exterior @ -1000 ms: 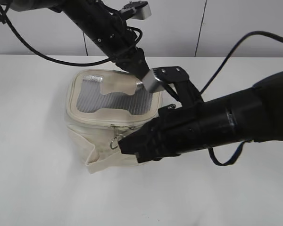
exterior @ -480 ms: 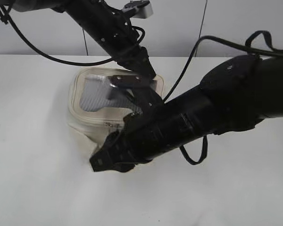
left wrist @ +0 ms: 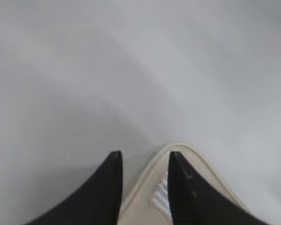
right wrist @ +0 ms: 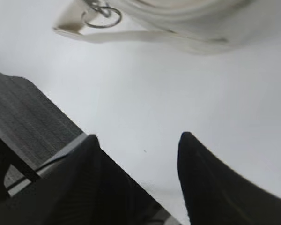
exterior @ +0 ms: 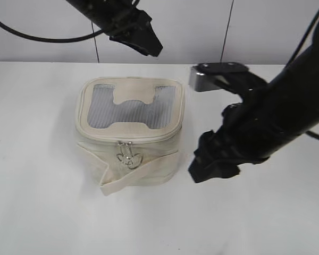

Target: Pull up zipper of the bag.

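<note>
A cream fabric bag (exterior: 128,133) with a grey mesh lid stands on the white table. Its metal zipper pull with a ring (exterior: 127,155) hangs at the front, below the lid seam; the ring also shows in the right wrist view (right wrist: 102,16). My left gripper (exterior: 147,47) is open and empty, raised above the bag's far edge; a corner of the bag (left wrist: 152,187) shows between its fingertips in the left wrist view (left wrist: 144,158). My right gripper (exterior: 210,167) is open and empty, to the right of the bag, over bare table (right wrist: 139,138).
The white table (exterior: 37,202) spreads around the bag. A loose cream strap (exterior: 127,178) sticks out at the bag's lower front. The table's edge and dark floor (right wrist: 28,122) show at the left of the right wrist view. A grey wall stands behind.
The right arm has drawn back from the bag's front to its right side. The left gripper has lifted off the lid and moved up and back. The bag's lid is now in full view.
</note>
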Controlling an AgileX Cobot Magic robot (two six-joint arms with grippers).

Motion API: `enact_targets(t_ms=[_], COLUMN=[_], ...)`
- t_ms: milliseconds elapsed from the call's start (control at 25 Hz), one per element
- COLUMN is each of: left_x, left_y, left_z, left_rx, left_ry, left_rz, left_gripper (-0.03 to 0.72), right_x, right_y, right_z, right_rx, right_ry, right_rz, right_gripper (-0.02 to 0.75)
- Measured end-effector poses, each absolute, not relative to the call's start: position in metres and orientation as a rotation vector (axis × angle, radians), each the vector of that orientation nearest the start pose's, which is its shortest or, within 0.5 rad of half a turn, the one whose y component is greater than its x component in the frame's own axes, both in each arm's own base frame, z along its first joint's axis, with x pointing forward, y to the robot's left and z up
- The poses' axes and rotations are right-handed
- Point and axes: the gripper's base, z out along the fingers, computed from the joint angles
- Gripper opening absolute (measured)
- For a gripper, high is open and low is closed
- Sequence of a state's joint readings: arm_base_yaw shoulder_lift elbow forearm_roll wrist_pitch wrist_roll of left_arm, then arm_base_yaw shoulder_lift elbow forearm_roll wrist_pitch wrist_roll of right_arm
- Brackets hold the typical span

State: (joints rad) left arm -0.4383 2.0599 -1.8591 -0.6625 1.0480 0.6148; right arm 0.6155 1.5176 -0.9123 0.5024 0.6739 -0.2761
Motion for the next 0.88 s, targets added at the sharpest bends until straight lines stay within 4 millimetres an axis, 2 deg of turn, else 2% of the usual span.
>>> enact_targets(t_ms=[120,240,280,400,480,560,640,800,880], left_x=[0.365,0.325,0.308,0.249,0.2,0.155,0.102,0.028,0.001], left_y=[-0.223,-0.196,-0.185,-0.148,-0.12,-0.094,-0.064,-0.021,-0.005], left_z=[0.302,0.319,0.331,0.352,0.362,0.369,0.377,0.365,0.352], left_rx=[1.017,0.932,0.898,0.765,0.68,0.595,0.506,0.433,0.417], left_ry=[2.356,2.361,2.338,2.288,2.254,2.207,2.124,2.05,2.049], left_rz=[-0.774,-0.664,-0.619,-0.534,-0.504,-0.481,-0.463,-0.39,-0.358], left_gripper=[0.247,0.247,0.246,0.246,0.246,0.246,0.246,0.244,0.241], right_x=[0.212,0.199,0.194,0.172,0.151,0.126,0.098,0.054,0.033], right_y=[0.167,0.146,0.14,0.119,0.104,0.088,0.071,0.044,0.031], right_z=[0.242,0.264,0.271,0.286,0.292,0.289,0.287,0.283,0.288], right_rx=[-0.75,-0.703,-0.686,-0.632,-0.616,-0.612,-0.604,-0.589,-0.569], right_ry=[2.719,2.735,2.728,2.713,2.682,2.665,2.618,2.489,2.358], right_rz=[0.528,0.455,0.432,0.363,0.338,0.332,0.349,0.389,0.424], right_gripper=[0.423,0.424,0.424,0.424,0.424,0.424,0.424,0.424,0.424])
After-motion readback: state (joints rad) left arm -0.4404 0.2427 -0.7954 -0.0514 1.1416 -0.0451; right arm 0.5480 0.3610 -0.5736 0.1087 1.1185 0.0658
